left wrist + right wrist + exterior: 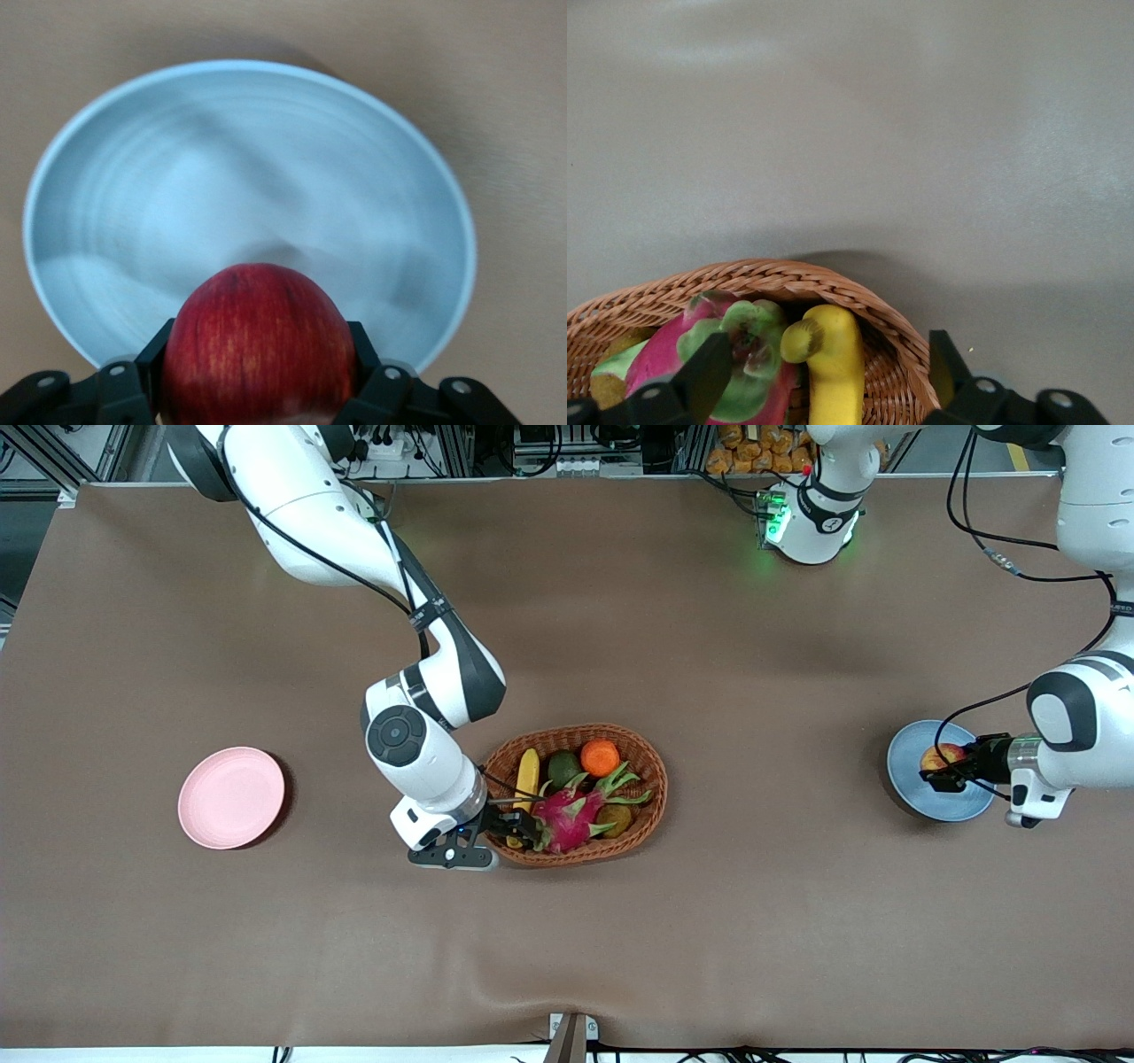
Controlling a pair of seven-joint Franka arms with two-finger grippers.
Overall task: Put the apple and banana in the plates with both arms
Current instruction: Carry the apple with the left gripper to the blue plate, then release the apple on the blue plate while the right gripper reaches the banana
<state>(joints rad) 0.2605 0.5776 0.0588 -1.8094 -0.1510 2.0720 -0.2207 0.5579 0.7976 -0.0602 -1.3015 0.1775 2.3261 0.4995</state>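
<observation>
The red apple [257,341] sits clamped in my left gripper [259,354], which is shut on it over the light blue plate [248,168]. From the front, the apple [942,757] hangs over the blue plate [950,808] at the left arm's end of the table. The yellow banana [528,772] lies in the wicker basket [620,735]. My right gripper [516,828] is lowered at the basket's end, open, its fingers straddling the banana's end [833,363]; one finger [709,381] is over the dragon fruit, the other over the rim. The pink plate [232,797] is bare.
The basket also holds a magenta dragon fruit [567,819], an orange tangerine [600,757], a green fruit [563,766] and a brownish fruit [613,817]. The pink plate lies toward the right arm's end of the brown table.
</observation>
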